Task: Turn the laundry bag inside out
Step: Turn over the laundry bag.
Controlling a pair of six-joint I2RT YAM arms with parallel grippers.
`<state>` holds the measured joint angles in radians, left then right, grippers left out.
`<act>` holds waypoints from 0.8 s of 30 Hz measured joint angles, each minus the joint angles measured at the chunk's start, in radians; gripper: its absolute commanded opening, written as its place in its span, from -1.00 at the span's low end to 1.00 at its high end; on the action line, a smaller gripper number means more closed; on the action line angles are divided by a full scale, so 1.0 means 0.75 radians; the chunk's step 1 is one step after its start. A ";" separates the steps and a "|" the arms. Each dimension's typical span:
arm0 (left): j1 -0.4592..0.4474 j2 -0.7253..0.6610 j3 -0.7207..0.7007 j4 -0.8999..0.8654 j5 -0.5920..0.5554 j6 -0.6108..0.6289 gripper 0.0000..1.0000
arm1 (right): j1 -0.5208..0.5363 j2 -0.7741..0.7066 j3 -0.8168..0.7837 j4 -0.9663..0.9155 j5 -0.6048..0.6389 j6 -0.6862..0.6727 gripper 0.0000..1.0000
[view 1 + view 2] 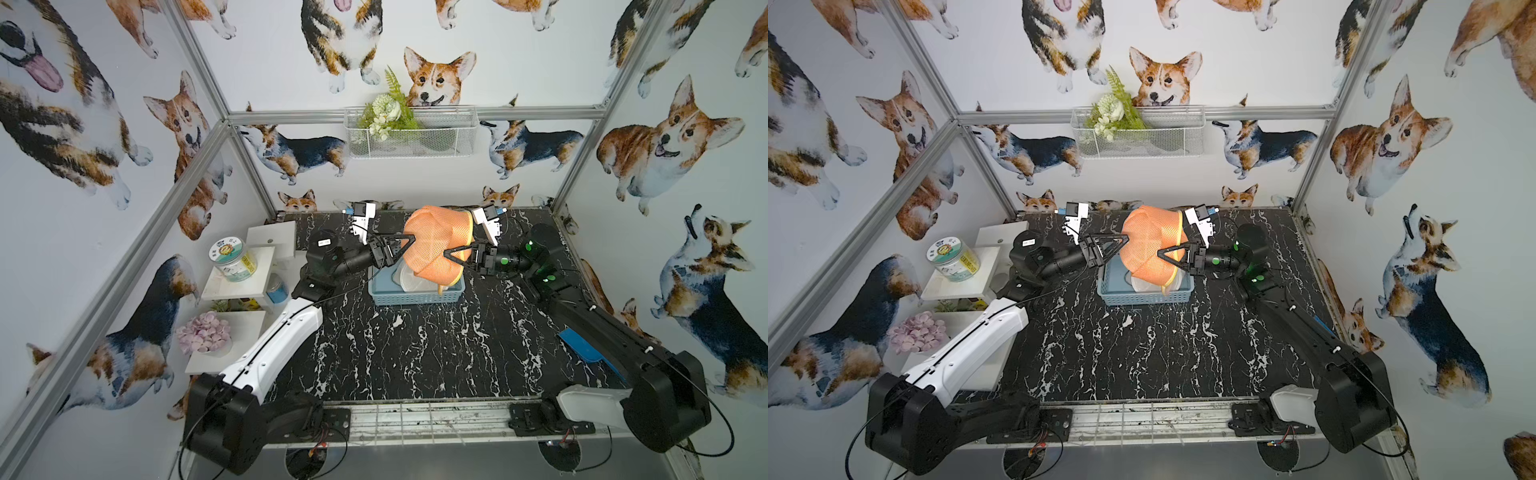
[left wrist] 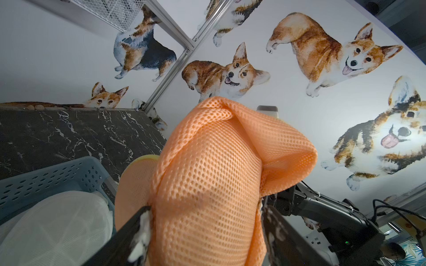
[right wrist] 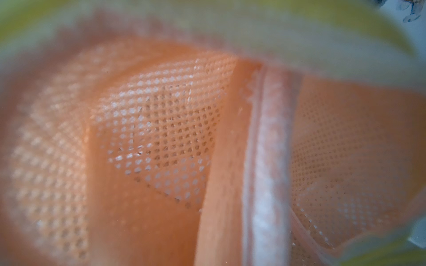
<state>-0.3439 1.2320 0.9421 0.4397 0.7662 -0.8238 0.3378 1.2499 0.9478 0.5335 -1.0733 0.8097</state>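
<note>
1. The orange mesh laundry bag (image 1: pixel 432 237) hangs in the air between the two arms, over the blue basket (image 1: pixel 415 297) on the black marble table (image 1: pixel 415 353). In both top views its lowest fold dips to the basket's rim.
2. The right gripper (image 1: pixel 448 253) is closed, its tips pinched together on the mesh of the bag's near side.
3. The right wrist view shows only blurred orange mesh and the bag's yellow rim (image 3: pixel 322 34) (the bag covers that camera).
4. The left gripper (image 2: pixel 205 228) meets the bag from the opposite side. Its jaws stand wide apart, with mesh bulging between them and touching both fingers (image 2: pixel 136 232).
5. A white mesh item (image 2: pixel 57 225) lies in the basket, under the bag.
</note>
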 measured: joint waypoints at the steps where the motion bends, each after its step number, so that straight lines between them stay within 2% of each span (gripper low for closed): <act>1: -0.002 0.000 0.000 0.001 0.000 0.002 0.24 | 0.001 0.001 0.002 0.001 -0.002 -0.001 -1.00; 2: -0.004 0.002 0.000 0.006 0.005 0.002 0.16 | 0.001 0.003 0.002 0.003 -0.009 0.000 -1.00; 6: -0.005 0.027 -0.021 0.082 0.024 -0.051 0.17 | -0.004 0.028 -0.007 0.018 -0.014 0.001 -1.00; 9: -0.004 0.037 -0.051 0.142 0.023 -0.124 -0.41 | -0.004 0.041 -0.016 0.021 -0.013 0.002 -1.00; 11: -0.003 0.039 -0.057 0.180 0.017 -0.171 -0.90 | -0.006 0.045 -0.017 0.022 0.001 0.002 -1.00; 12: -0.003 0.040 -0.057 0.203 0.021 -0.189 -1.00 | -0.006 0.045 -0.017 0.021 0.012 0.002 -1.00; 14: -0.003 0.043 -0.057 0.270 0.026 -0.220 -1.00 | -0.006 0.045 -0.017 0.001 0.056 0.001 -0.98; 15: -0.003 0.046 -0.058 0.294 0.028 -0.240 -1.00 | -0.006 0.042 -0.018 -0.016 0.076 -0.001 -0.88; 16: -0.004 0.048 -0.063 0.321 0.030 -0.266 -1.00 | -0.006 0.037 -0.022 -0.029 0.091 -0.005 -0.57; 17: -0.005 0.047 -0.070 0.336 0.029 -0.289 -1.00 | -0.005 0.027 -0.032 -0.039 0.103 -0.006 -0.13; 18: -0.005 0.039 -0.079 0.343 0.023 -0.300 -1.00 | -0.004 0.014 -0.044 -0.045 0.107 -0.006 0.19; 19: -0.005 0.024 -0.085 0.336 0.007 -0.309 -1.00 | -0.001 -0.005 -0.062 -0.055 0.127 -0.011 0.37; 21: 0.003 -0.015 -0.087 0.333 -0.045 -0.313 -1.00 | 0.003 -0.053 -0.103 -0.073 0.177 -0.015 0.52; 24: 0.020 -0.061 -0.080 0.336 -0.153 -0.294 -1.00 | 0.003 -0.113 -0.166 -0.061 0.195 -0.012 0.59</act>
<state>-0.3290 1.1866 0.8818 0.6918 0.6514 -1.0447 0.3401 1.1648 0.8234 0.4881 -0.9272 0.8005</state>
